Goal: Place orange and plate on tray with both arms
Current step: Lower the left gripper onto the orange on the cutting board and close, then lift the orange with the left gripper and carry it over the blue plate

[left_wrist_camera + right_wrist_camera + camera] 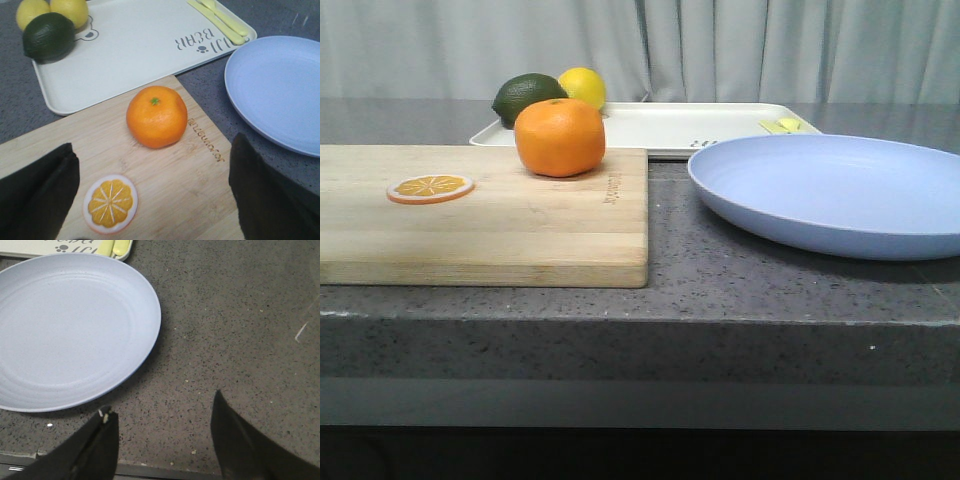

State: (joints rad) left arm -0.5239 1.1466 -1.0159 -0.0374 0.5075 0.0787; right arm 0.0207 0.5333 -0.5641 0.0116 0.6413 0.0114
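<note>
The orange (pixel 560 137) sits on the far right part of a wooden cutting board (pixel 520 225); it also shows in the left wrist view (pixel 156 116). The lavender-blue plate (pixel 830 190) lies on the grey counter to the right and shows in the right wrist view (pixel 70 330). The cream tray (pixel 670 125) lies behind both, seen in the left wrist view (pixel 135 45). My left gripper (pixel 152 185) is open above the board, short of the orange. My right gripper (pixel 162 425) is open over bare counter, beside the plate's near edge. Neither gripper shows in the front view.
A dark green lime (pixel 528 98) and a yellow lemon (pixel 583 87) sit at the tray's far left corner. Yellow cutlery (pixel 220 20) lies on the tray's right end. A flat orange slice (pixel 430 187) lies on the board. The counter's front edge (pixel 640 320) is near.
</note>
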